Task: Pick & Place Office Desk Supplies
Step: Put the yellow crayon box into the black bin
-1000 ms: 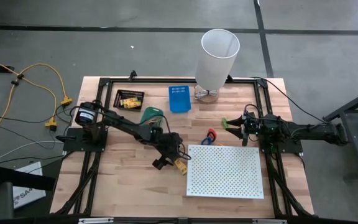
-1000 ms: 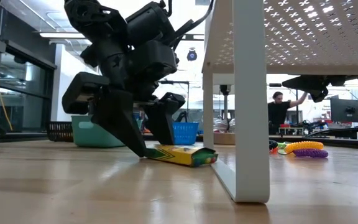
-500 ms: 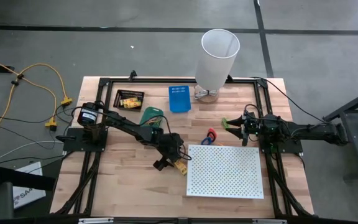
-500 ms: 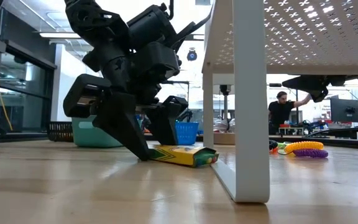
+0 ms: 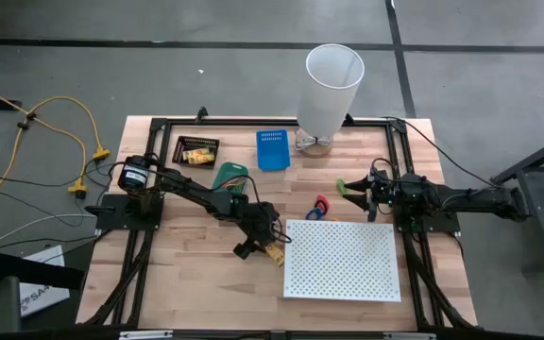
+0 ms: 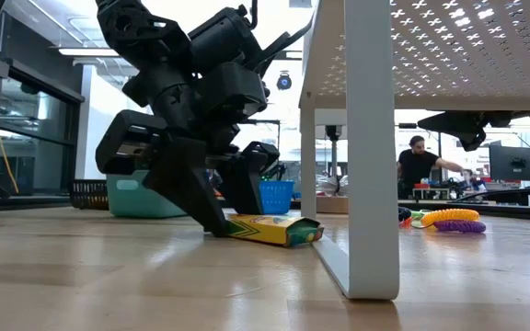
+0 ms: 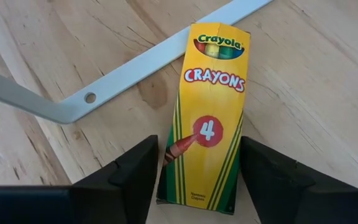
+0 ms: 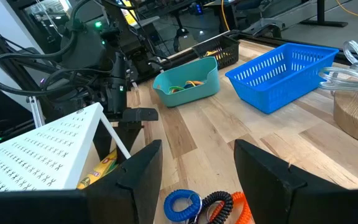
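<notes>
Left claw (image 7: 194,177) open, fingers straddling the crayon box (image 7: 207,118).

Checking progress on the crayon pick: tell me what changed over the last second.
The left gripper eased slightly lower around the crayon box, fingers open on either side, nothing gripped yet. The box, the white perforated board and the waiting right gripper, open, stayed put.
</notes>
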Controlling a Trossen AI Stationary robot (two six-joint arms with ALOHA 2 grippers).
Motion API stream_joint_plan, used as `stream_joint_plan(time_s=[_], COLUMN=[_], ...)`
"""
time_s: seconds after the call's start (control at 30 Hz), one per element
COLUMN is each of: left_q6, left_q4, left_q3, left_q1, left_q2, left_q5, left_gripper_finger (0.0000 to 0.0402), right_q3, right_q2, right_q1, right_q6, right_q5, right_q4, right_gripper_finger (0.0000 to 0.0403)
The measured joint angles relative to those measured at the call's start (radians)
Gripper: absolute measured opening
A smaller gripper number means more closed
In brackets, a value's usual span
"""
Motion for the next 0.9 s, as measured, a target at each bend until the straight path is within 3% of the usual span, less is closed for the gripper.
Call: stream_joint_plan(time_s=[0.9], left_q6=[0.000], left_q4=[-0.002], left_q3=[0.000], left_q1=[0.000], left_q2=[0.000], left_q5=[0.000], left_gripper_finger=[0.0192], right_q3=[0.000], right_q2=[0.000], right_q1=[0.000], right_q6=[0.000], right_q5=[0.000], right_q4=[0.000], right_gripper_finger=[0.0188])
